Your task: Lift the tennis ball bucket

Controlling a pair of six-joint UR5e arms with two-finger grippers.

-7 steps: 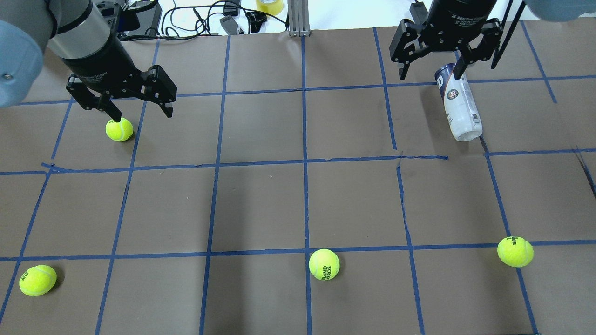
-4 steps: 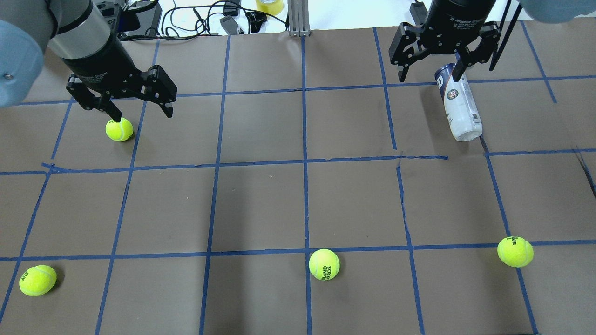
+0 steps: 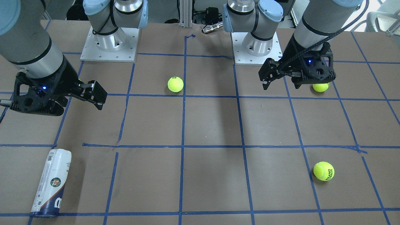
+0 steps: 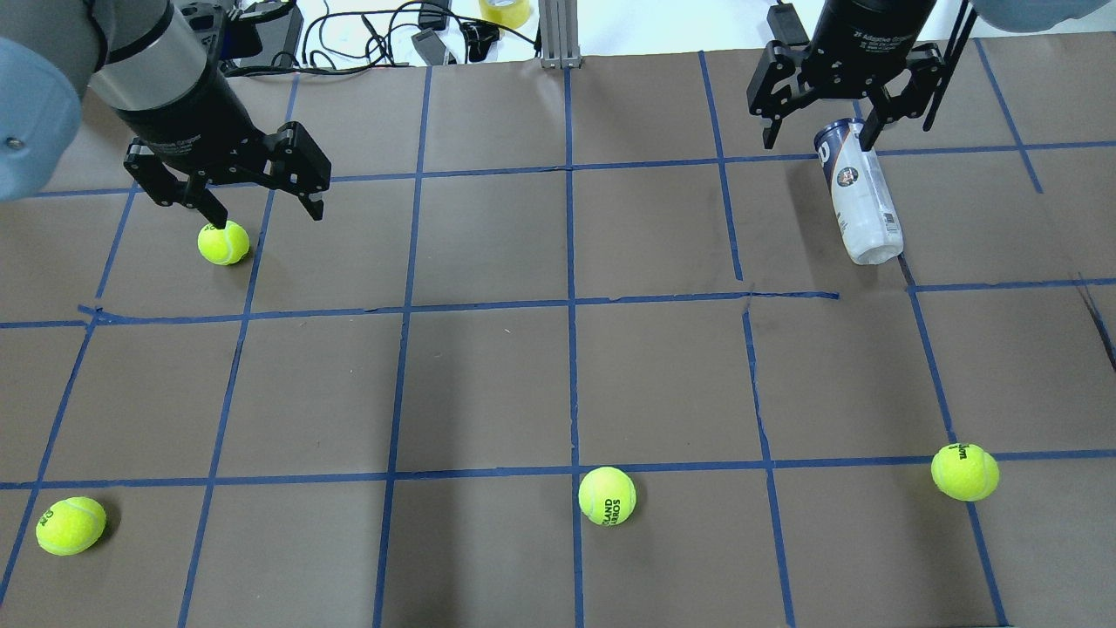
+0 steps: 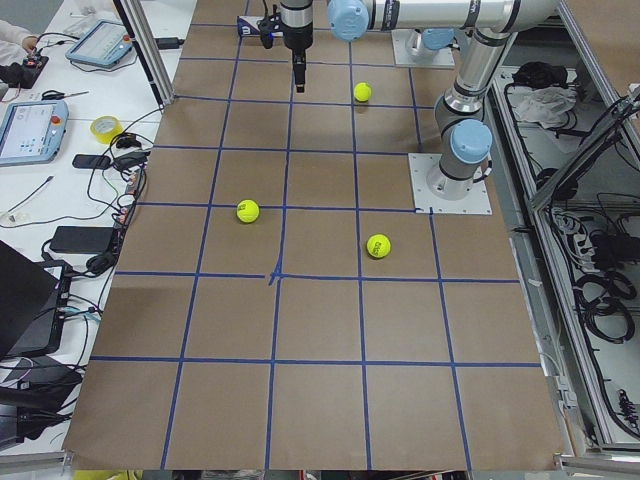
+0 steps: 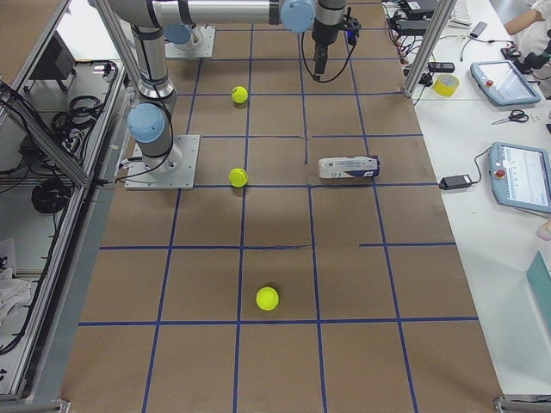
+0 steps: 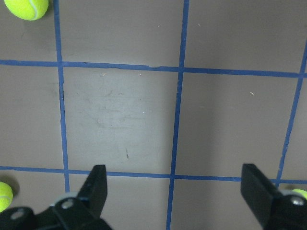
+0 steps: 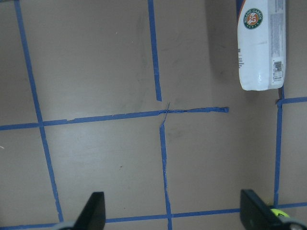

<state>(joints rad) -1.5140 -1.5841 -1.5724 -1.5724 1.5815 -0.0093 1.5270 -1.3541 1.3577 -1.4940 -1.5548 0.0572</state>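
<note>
The tennis ball bucket (image 4: 859, 196) lies on its side on the brown table at the far right, navy rim toward the far edge. It also shows in the front view (image 3: 51, 184), the right side view (image 6: 347, 168) and the right wrist view (image 8: 261, 43). My right gripper (image 4: 818, 139) is open and empty, hovering high over the table, nearer the near edge than the bucket, and in the right wrist view (image 8: 173, 213) the bucket is off to the upper right. My left gripper (image 4: 266, 214) is open and empty at the far left.
Several tennis balls lie on the table: one beyond the left gripper (image 4: 223, 242), one near left (image 4: 71, 525), one near centre (image 4: 607, 495), one near right (image 4: 964, 472). Cables and a tape roll (image 4: 504, 10) lie past the far edge.
My right gripper has shifted slightly to the right and toward the far edge. The left arm and the bucket have not moved.
</note>
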